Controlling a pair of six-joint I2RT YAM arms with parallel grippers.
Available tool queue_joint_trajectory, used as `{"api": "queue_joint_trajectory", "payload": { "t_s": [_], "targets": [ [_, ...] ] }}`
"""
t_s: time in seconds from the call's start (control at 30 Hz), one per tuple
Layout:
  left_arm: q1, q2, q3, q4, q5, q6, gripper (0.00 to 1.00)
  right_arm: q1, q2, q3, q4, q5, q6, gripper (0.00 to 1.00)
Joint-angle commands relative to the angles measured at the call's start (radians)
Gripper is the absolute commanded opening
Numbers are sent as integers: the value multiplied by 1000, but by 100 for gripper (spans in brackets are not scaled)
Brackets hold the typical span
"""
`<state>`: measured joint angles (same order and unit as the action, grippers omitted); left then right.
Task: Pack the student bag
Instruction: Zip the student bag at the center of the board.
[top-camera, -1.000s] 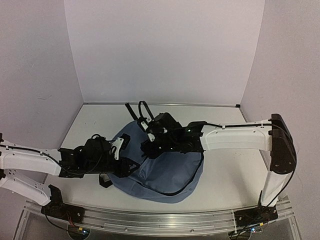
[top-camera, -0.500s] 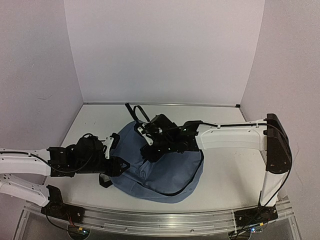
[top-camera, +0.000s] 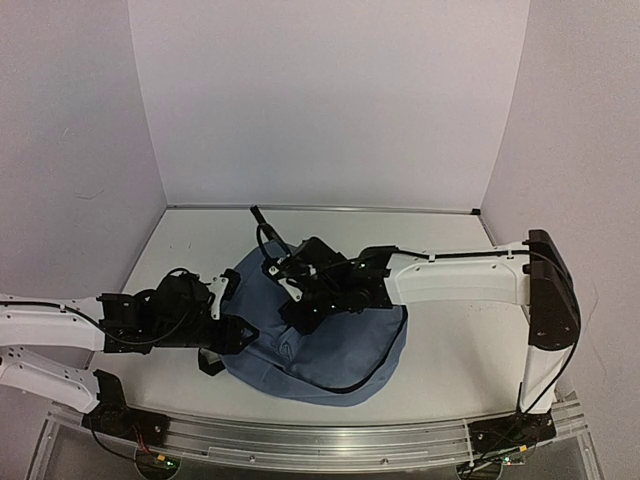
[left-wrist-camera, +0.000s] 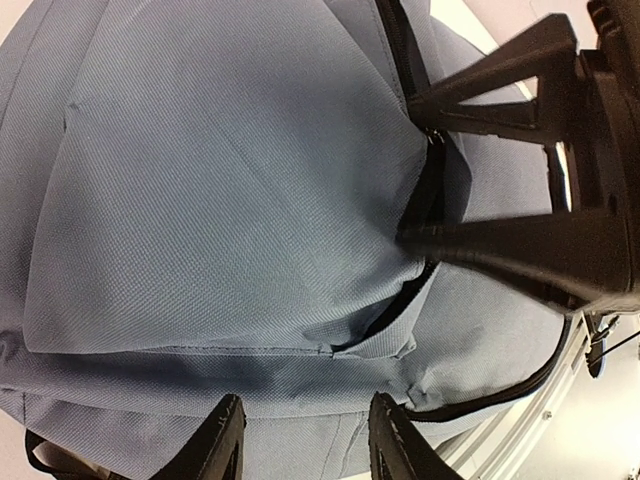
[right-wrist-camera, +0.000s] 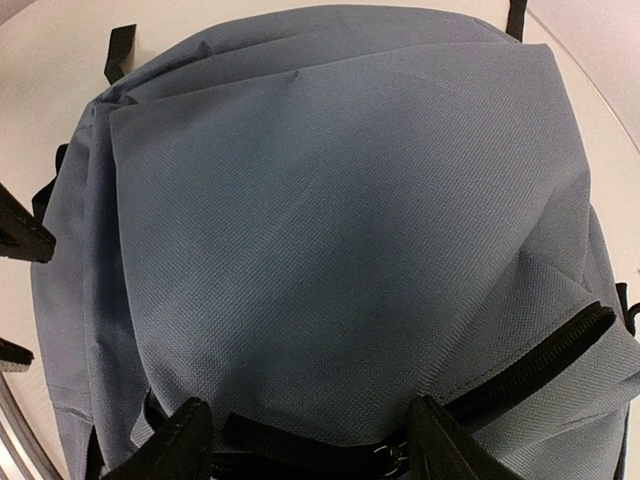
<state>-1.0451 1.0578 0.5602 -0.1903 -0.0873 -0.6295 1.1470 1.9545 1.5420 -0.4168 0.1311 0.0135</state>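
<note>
The slate-blue student bag (top-camera: 340, 345) lies in the middle of the table, its black top handle (top-camera: 264, 226) pointing to the back. My left gripper (top-camera: 238, 335) is open at the bag's left edge; in the left wrist view (left-wrist-camera: 305, 440) its fingers stand apart over the blue fabric (left-wrist-camera: 220, 200). My right gripper (top-camera: 292, 300) is open wide and rests over the bag's upper part. In the right wrist view (right-wrist-camera: 315, 445) it straddles the bag (right-wrist-camera: 330, 220) beside the black zipper (right-wrist-camera: 545, 358) and a small zipper ring (right-wrist-camera: 385, 460). The bag's inside is hidden.
The right gripper's black fingers (left-wrist-camera: 520, 250) fill the right of the left wrist view. A loose black strap (top-camera: 210, 362) lies at the bag's near left. White walls close in the left, back and right. A metal rail (top-camera: 330, 440) runs along the near edge.
My right gripper has shifted a little toward the near side over the bag's top. My left arm has drawn back to the left, its gripper now at the bag's left edge. The top handle has stayed in place.
</note>
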Motion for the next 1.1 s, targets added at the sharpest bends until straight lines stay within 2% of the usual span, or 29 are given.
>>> {"api": "queue_joint_trajectory", "payload": {
  "t_s": [0.0,0.1,0.17,0.2,0.4,0.6,0.87,1.07],
  "targets": [
    [5,18,3,59,12,-3,42,13,-17,-27,-46,72,-3,37],
    [5,32,-4,96,27,17,42,13,-32,-40,-23,120,15,13],
    [4,35,-12,137,49,39,42,13,-57,-59,11,148,35,3],
    [4,38,-14,158,63,47,42,13,-71,-68,35,162,53,0],
    [3,108,-15,303,111,52,45,-16,-176,-140,159,204,182,0],
    [-1,165,20,322,43,75,49,-102,-248,-227,263,49,285,0],
    [-3,159,47,311,13,114,55,-150,-275,-270,322,-45,308,0],
    [-30,210,73,386,24,139,61,-169,-266,-276,358,-81,307,0]
  ]
}}
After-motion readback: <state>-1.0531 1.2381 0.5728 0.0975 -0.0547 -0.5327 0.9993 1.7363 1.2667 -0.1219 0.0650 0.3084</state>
